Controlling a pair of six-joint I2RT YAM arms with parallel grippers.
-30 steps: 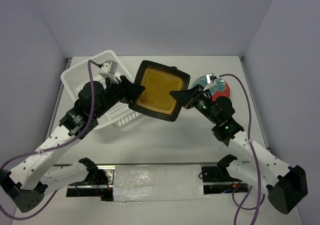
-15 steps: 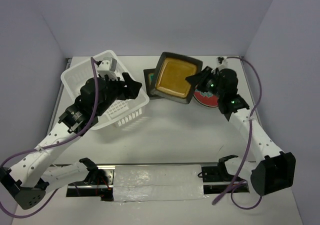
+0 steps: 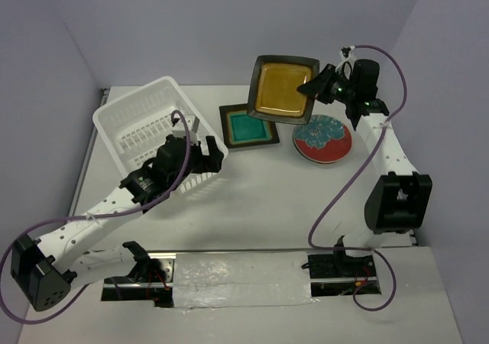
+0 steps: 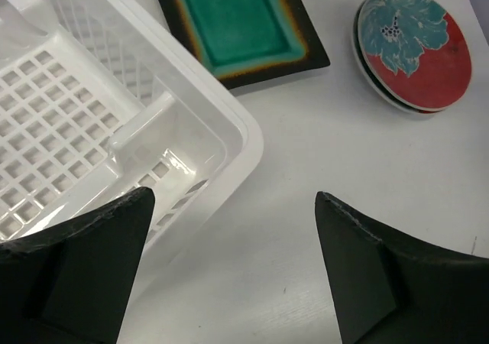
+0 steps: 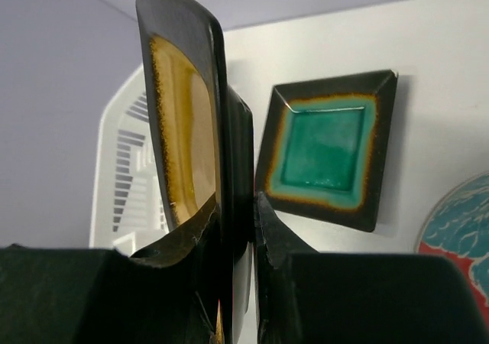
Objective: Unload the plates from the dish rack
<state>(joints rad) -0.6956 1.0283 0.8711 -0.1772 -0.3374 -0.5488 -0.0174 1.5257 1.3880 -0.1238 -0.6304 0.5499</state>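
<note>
Right gripper (image 3: 312, 90) is pinching the amber plate (image 3: 283, 89) by its right edge. In the right wrist view both fingers (image 5: 271, 229) are clamped on the dark rim and the plate (image 5: 183, 130) runs edge-on away from the camera. The plate is held up off the table (image 3: 260, 199) at the far side and tilted, so its amber face shows to the top camera. In that view its lower edge overlaps the far right corner of the teal plate (image 3: 249, 126). The teal plate lies flat on the table just right of the dish rack (image 3: 145, 126), its near left corner meeting the rack's rim in the left wrist view (image 4: 237, 23). The round plate (image 3: 322, 138) lies flat to the right of the teal one with a small gap between them, below the right gripper in the top view. Left gripper (image 3: 206, 153) has its fingers (image 4: 92, 260) spread wide with nothing between them. It hangs over the right corner of the rack (image 4: 84, 122), and rim and bare table show in the gap. The rack sits at the left of the table, slotted bottom visible. A purple cable (image 3: 359, 168) loops along the right arm, clear of the plates.
</note>
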